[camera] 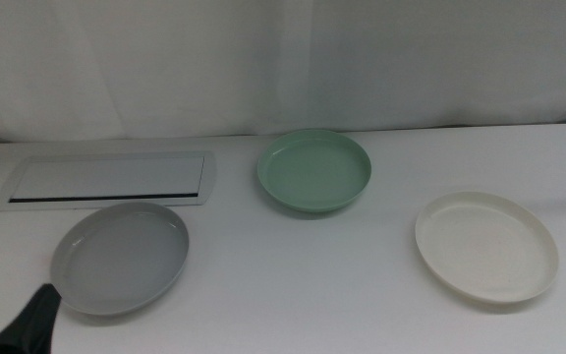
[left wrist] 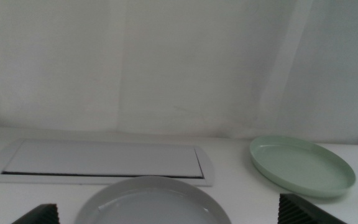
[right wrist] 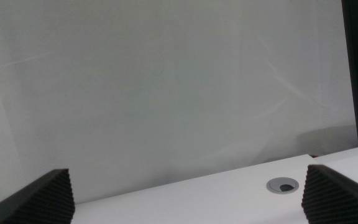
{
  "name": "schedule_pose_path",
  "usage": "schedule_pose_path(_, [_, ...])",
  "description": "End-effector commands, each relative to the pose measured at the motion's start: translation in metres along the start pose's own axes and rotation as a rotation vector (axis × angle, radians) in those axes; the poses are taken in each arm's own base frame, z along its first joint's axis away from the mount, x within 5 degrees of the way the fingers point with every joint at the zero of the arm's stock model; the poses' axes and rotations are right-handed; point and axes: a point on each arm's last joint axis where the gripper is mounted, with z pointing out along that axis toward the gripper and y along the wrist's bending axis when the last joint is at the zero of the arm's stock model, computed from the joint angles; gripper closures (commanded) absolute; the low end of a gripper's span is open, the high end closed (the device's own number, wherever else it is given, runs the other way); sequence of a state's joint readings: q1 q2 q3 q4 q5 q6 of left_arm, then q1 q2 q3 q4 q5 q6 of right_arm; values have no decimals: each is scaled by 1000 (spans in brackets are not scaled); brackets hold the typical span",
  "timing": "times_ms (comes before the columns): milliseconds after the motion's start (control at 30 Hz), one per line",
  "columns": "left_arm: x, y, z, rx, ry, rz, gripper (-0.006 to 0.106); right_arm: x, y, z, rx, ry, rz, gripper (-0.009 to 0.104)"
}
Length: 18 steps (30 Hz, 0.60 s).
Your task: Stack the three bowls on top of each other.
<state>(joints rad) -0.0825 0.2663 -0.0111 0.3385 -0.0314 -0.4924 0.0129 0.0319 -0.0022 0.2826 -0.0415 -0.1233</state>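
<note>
Three shallow bowls lie apart on the white table. The grey bowl (camera: 119,256) is at the front left, the mint green bowl (camera: 313,171) at the middle back, and the white bowl (camera: 486,246) at the front right. My left gripper (camera: 29,320) is raised well above the table at the front left corner, just short of the grey bowl's near rim. Its jaws are open, and the left wrist view shows the grey bowl (left wrist: 148,202) between them and the green bowl (left wrist: 301,165) beyond. My right gripper (right wrist: 188,186) is open and empty, out of the middle view, facing the backdrop.
A flat rectangular silver panel (camera: 106,180) lies behind the grey bowl. A white curtain closes off the back of the table. A round grey grommet (right wrist: 284,185) is set in the tabletop near the right arm.
</note>
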Motion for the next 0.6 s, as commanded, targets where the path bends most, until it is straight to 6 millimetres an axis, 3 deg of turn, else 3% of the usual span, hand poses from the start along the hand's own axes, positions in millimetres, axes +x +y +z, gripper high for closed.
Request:
schedule_pose_path(0, [-14,-1,-1,-5,-29,-19,8,11,-2,0,10,21,-9,-8])
schedule_pose_path(133, [-49,-1,-4,-83,32,1,8,11,-2,0,11,15,-9,-8])
schedule_pose_path(300, [-107,-3,1,-167,116,4,9,10,-2,0,11,11,-9,-8])
schedule_pose_path(433, [-129,-7,17,-166,135,11,12,10,-2,0,11,11,-9,-8])
schedule_pose_path(567, [-141,-7,39,-199,263,-8,17,10,-2,0,11,11,-8,-8])
